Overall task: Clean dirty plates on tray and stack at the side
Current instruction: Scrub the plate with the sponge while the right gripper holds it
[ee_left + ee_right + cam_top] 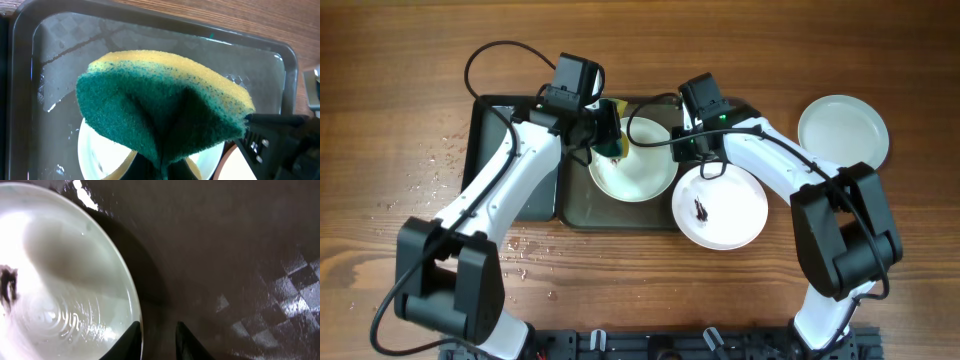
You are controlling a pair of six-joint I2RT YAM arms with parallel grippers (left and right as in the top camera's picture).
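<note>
Left arm [495, 190] extends over the tray's [610, 212] left end; left tool [607, 137] is clamped on a folded sponge [160, 115]. Right arm [780, 165] bends in above the tray's far side; right tool [157, 342] stands narrowly parted, gap empty.

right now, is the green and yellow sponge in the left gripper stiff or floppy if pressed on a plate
Probably soft: the green and yellow sponge folds into a crease where the left gripper pinches it. Likely light, since its flaps spread out unsupported. Possibly damp, as the dark grey tray below glistens wet.
</note>
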